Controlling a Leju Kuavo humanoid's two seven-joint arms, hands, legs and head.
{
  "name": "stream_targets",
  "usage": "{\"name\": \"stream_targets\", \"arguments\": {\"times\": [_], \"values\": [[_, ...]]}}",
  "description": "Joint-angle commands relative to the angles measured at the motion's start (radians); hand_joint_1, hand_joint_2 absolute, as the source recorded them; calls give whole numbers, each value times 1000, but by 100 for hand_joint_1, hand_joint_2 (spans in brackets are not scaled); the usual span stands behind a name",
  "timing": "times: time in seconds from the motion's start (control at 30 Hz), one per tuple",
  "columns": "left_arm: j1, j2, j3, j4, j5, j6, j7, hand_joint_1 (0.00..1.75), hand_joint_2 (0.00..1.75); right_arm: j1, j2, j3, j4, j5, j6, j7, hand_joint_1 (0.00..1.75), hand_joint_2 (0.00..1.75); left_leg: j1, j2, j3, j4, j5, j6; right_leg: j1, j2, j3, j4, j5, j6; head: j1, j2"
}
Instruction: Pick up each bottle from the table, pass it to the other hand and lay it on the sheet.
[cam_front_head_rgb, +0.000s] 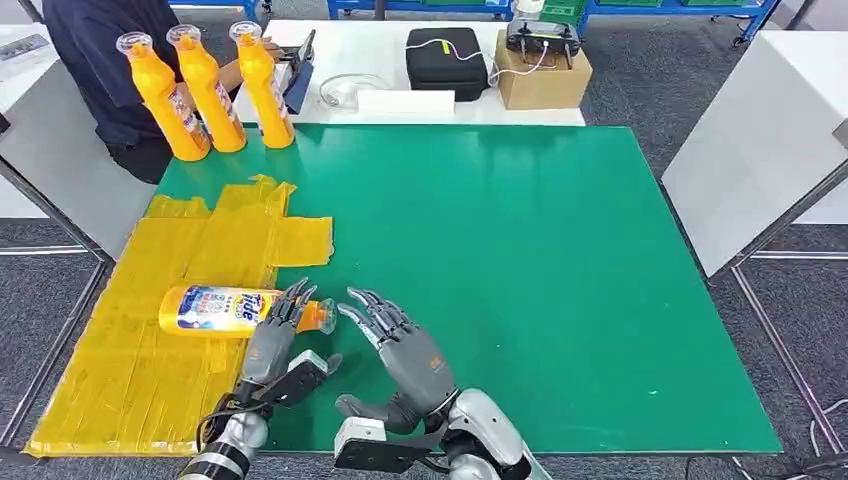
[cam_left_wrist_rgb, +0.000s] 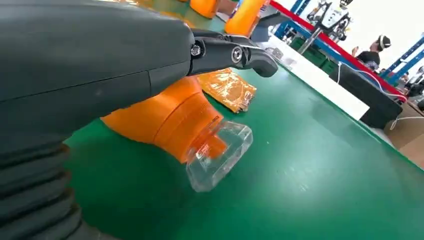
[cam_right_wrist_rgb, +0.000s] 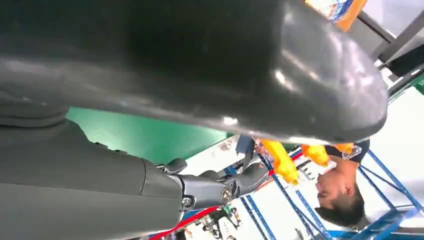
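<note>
Where fingers rest, a glossy orange bottle

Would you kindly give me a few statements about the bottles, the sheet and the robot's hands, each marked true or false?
1. Three bottles stand upright at the table's far left corner. True.
2. The lying bottle rests wholly on bare green table. False: its body lies on the yellow sheet; only its cap end reaches past the sheet's edge.
3. The right hand holds a bottle. False: it holds nothing, fingers apart.
4. The left hand rests on the lying bottle's neck. True.
</note>
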Motion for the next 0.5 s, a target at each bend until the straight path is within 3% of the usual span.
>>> {"name": "stream_targets", "arguments": {"times": [0.03,0.1,0.2,0.27,0.37,0.5], "values": [[163,94,-199,-361,471,-329,16,0,0,-12,8,-27,56,10,14,-11,0,0,0,8,0,-1,-1,0,1,6,-2,0,1,-2,0,0],[204,92,-150,-496,613,-471,16,0,0,1,14,-39,51,12,1,-24,0,0,0,8,-1,0,-1,0,1,7,-4,0,1,-2,0,0],[219,68,-100,-552,667,-568,16,0,0,26,17,-57,33,-9,-18,-56,0,0,1,7,0,0,-1,0,1,5,-3,0,0,-1,0,0],[267,31,-46,-671,698,-677,16,0,0,120,53,-142,-48,-155,-91,-176,0,0,1,9,-3,0,-2,0,2,6,-6,0,0,-2,0,0],[363,-39,-31,-840,679,-722,16,0,0,226,70,-194,-124,-203,-179,-222,0,0,1,6,-8,2,-3,0,2,3,-11,1,-2,-1,0,0],[392,-56,-45,-874,672,-717,16,0,0,246,65,-203,-122,-218,-199,-244,0,0,0,8,-7,1,-5,0,1,4,-10,1,-3,-1,0,0]]}}
